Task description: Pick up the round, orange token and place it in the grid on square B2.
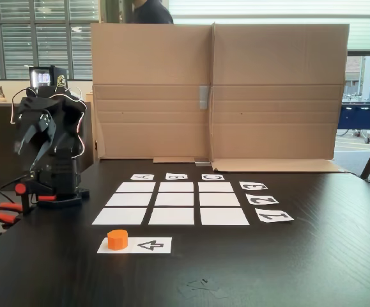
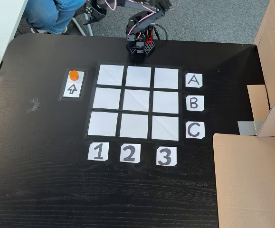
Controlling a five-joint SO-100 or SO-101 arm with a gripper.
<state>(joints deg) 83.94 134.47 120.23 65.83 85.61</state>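
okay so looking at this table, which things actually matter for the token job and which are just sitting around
Part of the job:
- orange token, on the arrow card
- grid
- square B2, the centre one
- letter and number cards, e.g. B and 2
- claw, folded near the arm's base

Just lying about:
- cardboard screen
- tape scrap
- seated person

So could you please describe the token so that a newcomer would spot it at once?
On the dark table, find the white grid. Beside it lies a white card with a black arrow. The token sits on that card: the lone orange piece, a short cylinder.
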